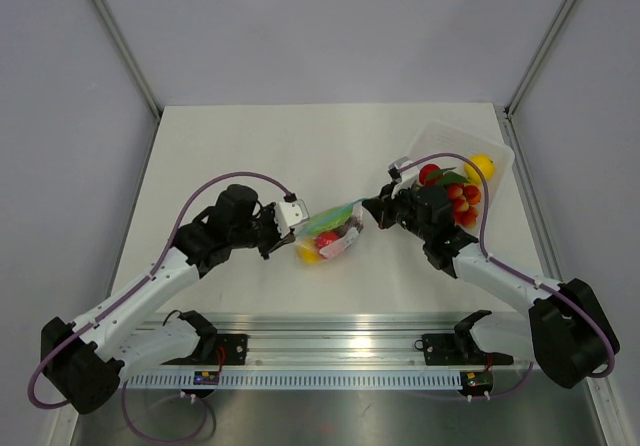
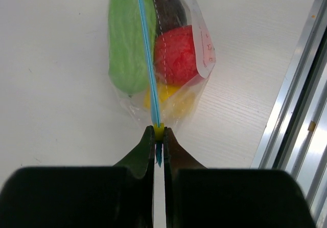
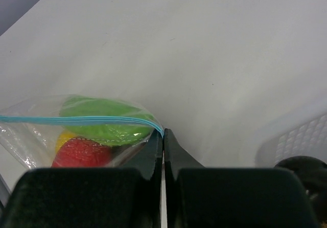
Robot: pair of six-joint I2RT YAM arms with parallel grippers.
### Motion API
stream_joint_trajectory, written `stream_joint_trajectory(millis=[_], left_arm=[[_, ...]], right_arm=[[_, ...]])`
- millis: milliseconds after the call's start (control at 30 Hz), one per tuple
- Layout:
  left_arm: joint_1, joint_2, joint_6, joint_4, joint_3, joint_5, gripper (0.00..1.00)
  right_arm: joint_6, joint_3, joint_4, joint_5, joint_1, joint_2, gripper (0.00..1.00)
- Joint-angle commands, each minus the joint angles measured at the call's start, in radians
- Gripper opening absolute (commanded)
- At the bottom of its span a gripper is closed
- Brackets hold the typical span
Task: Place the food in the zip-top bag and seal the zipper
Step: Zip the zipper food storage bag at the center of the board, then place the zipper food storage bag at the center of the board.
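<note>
Pinching opposite ends of the zipper (image 2: 147, 49), both grippers are holding the bag (image 1: 330, 232) stretched at the centre of the top view. The left gripper (image 2: 159, 134) is pressing its jaws together on the strip's end at the lower centre of its wrist view. The right gripper (image 3: 163, 136) is likewise clamping its jaws, with no gap, on the other corner, where the blue line is ending.

Red print (image 2: 207, 49) is running along the bag's right edge in the left wrist view, too small to read.

Inside the bag a green piece (image 2: 127, 39), a red piece (image 2: 176, 54), a yellow piece (image 2: 171, 99) and a maroon piece (image 2: 168, 5) are lying; the maroon one is being cut off by the top of the frame.

White table (image 1: 230, 146) is extending above and to the left of the bag in the top view. The rail (image 1: 330, 348) is bounding the lower edge, and the tub (image 1: 503, 152) is sitting at upper right.

The right arm is partly hiding the tub's red pieces (image 1: 462, 194) beside a yellow fruit (image 1: 480, 166). Whether the bag is resting on the table or hanging above it cannot be told.
</note>
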Motion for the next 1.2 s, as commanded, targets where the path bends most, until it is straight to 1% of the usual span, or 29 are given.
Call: stream_joint_trajectory(millis=[0,167,567,633,867,900,933,967,1000,1033,1067,1100,1167], left_arm=[[0.024,-0.055,-0.001,-0.007,-0.028,-0.021,0.0],[0.037,-0.086,-0.025,0.01,-0.059,-0.019,0.0],[0.052,-0.052,-0.011,0.011,0.01,-0.033,0.0],[0.054,-0.04,-0.017,0.03,0.027,-0.056,0.0],[0.074,0.0,-0.028,0.192,0.105,-0.185,0.0],[0.074,-0.003,-0.033,0.212,0.11,-0.227,0.03],[0.075,-0.011,-0.053,0.252,0.113,-0.248,0.12],[0.075,-0.017,-0.057,0.26,0.115,-0.264,0.34],[0.075,-0.023,-0.065,0.267,0.113,-0.297,0.73],[0.075,-0.029,-0.088,0.277,0.11,-0.315,0.93],[0.075,-0.043,-0.096,0.277,0.108,-0.326,0.99],[0.075,-0.049,-0.103,0.275,0.107,-0.346,0.99],[0.077,-0.079,-0.148,0.254,0.111,-0.369,0.99]], right_arm=[[0.01,-0.002,0.097,0.103,-0.009,-0.014,0.0],[0.032,-0.002,0.114,0.098,-0.009,0.001,0.0],[0.049,0.045,0.154,0.042,-0.011,0.052,0.0],[0.044,0.065,0.16,0.028,-0.011,0.076,0.0],[0.035,0.24,0.174,-0.032,-0.011,0.18,0.0],[0.037,0.252,0.174,-0.04,-0.009,0.19,0.0],[0.038,0.268,0.171,-0.043,-0.011,0.197,0.13],[0.043,0.272,0.163,-0.044,-0.009,0.199,0.31],[0.05,0.274,0.15,-0.043,-0.009,0.199,0.47],[0.056,0.268,0.137,-0.028,-0.009,0.191,0.59],[0.063,0.26,0.125,-0.012,-0.009,0.182,0.75],[0.069,0.252,0.098,0.026,-0.011,0.17,0.8],[0.07,0.236,0.053,0.068,-0.009,0.121,0.85]])
